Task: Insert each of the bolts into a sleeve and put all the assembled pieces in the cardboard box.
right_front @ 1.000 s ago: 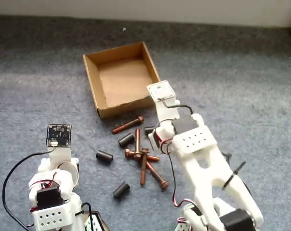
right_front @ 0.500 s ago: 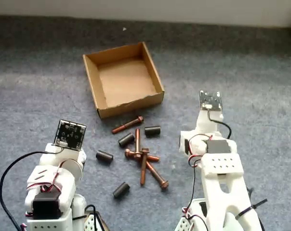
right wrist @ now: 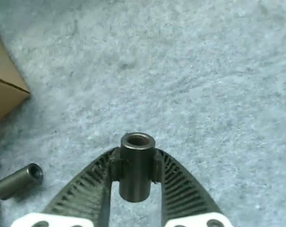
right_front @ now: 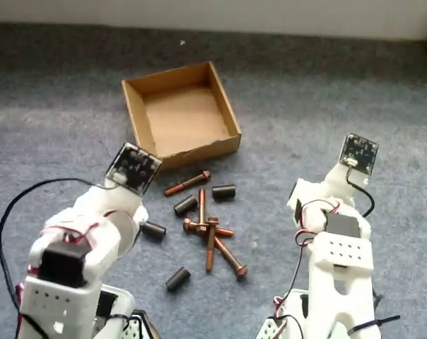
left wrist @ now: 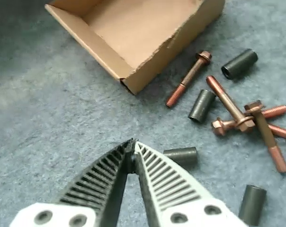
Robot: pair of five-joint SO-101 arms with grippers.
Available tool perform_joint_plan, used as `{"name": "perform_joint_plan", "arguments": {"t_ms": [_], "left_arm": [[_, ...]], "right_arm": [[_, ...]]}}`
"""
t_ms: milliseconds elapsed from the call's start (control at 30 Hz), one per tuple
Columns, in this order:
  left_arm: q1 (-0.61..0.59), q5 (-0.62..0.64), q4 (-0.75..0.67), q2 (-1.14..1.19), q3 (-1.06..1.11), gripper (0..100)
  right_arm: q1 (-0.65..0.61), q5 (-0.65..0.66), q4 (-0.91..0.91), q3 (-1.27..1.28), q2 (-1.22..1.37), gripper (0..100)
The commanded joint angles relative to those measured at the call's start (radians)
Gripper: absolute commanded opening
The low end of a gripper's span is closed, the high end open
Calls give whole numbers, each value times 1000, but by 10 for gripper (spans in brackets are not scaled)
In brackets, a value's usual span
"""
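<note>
Pincers of two robot arms hang over grey carpet (right wrist: 204,71). The right pincer (right wrist: 136,158) grips a dark sleeve (right wrist: 136,177) between its fingers, the sleeve's open end facing the wrist camera. The left pincer (left wrist: 132,145) has its jaws pressed together, its tips just beside a loose sleeve (left wrist: 181,156). Ahead of those tips and to one side, copper bolts (left wrist: 242,120) lie crossed in a pile among more sleeves. The cardboard box (left wrist: 176,45) sits farther ahead of the left pincer.

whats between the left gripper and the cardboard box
Nothing: in the left wrist view the stretch from the left gripper to the cardboard box is bare carpet. The nearest sleeve lies beside the fingers, off that line.
</note>
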Motion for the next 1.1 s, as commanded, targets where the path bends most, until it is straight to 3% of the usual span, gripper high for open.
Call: {"name": "perform_joint_plan", "arguments": {"t_ms": [0, 167, 300, 467, 1067], "left_arm": [[88, -5, 34, 366, -239, 86], [101, 9, -32, 656, -372, 197], [156, 3, -110, 842, -456, 200], [209, -112, -176, 1040, -553, 200], [159, -190, -181, 1621, -938, 199]], "right_arm": [[27, -15, -28, -7, -28, 5], [27, -14, -28, -5, -28, 5], [25, -12, -28, -4, -28, 5], [22, -9, -76, 33, -28, 5], [21, -8, -104, 51, -28, 5]]}}
